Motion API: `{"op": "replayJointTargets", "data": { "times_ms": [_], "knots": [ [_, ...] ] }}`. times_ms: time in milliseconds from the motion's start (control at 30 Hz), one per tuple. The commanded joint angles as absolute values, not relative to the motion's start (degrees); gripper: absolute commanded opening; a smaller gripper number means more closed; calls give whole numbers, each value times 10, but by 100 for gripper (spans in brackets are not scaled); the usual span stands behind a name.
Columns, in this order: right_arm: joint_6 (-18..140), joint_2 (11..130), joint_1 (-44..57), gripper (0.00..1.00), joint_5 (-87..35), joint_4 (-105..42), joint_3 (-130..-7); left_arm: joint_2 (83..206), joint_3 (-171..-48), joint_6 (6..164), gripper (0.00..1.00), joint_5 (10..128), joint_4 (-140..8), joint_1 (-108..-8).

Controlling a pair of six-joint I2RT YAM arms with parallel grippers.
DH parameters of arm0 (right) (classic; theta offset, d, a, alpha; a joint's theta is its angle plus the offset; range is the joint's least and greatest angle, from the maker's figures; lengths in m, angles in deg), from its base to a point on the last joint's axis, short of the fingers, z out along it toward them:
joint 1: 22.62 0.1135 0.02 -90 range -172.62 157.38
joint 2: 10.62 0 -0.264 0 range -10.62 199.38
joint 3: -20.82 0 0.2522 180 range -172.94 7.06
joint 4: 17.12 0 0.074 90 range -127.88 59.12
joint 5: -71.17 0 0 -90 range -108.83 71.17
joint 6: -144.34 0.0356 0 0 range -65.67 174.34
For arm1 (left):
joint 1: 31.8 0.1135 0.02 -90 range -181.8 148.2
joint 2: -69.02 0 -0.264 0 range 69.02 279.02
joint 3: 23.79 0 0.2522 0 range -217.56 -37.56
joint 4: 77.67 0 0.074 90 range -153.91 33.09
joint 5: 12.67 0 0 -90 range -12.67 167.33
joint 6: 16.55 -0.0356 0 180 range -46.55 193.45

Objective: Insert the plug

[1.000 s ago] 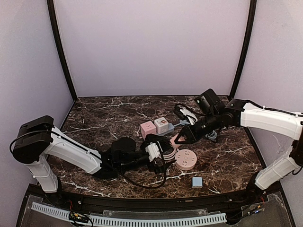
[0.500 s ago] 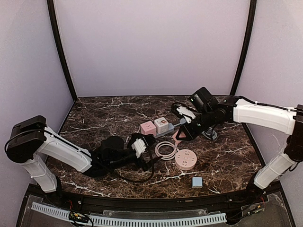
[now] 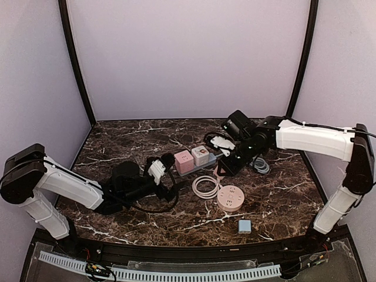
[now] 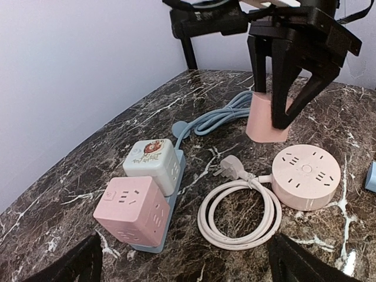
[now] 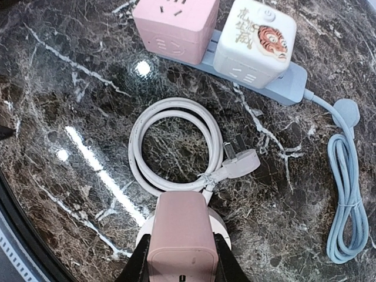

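My right gripper (image 5: 182,261) is shut on a pink plug block (image 5: 181,232) and holds it upright above the table. The left wrist view shows the same block (image 4: 267,117) between the black fingers, just behind the round pink socket (image 4: 305,176). That socket (image 3: 230,198) sits at centre right, with its white cable (image 3: 205,187) coiled beside it. The cable's white plug (image 4: 235,167) lies flat on the marble. My left gripper (image 3: 169,176) is open and empty, low over the table to the left of the coil.
A blue power strip (image 4: 167,220) carries a pink cube (image 3: 184,161) and a white cube (image 3: 200,155). Its blue cable (image 3: 260,166) is bundled at the right. A small light-blue block (image 3: 244,226) lies near the front edge. Lilac walls close in the marble table (image 3: 117,141).
My left arm has pulled back to the left, away from the white coil. The right gripper has shifted slightly left with the pink plug block still in it.
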State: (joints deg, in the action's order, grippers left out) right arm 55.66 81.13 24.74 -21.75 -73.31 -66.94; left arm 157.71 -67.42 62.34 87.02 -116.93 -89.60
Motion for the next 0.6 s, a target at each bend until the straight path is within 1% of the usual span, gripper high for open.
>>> {"op": "replayJointTargets", "data": {
  "times_ms": [0, 200, 333, 567],
  "knots": [
    [547, 836, 259, 0, -177, -781, -684, 1554, -658, 638, 99, 869, -1150, -886],
    [547, 814, 276, 0, -142, -797, -666, 1538, -643, 638, 99, 860, -1147, -871],
    [507, 807, 284, 0, -92, -810, -639, 1536, -637, 640, 99, 852, -1150, -867],
    [399, 797, 282, 0, -77, -807, -633, 1530, -630, 643, 99, 842, -1155, -863]
  ]
}}
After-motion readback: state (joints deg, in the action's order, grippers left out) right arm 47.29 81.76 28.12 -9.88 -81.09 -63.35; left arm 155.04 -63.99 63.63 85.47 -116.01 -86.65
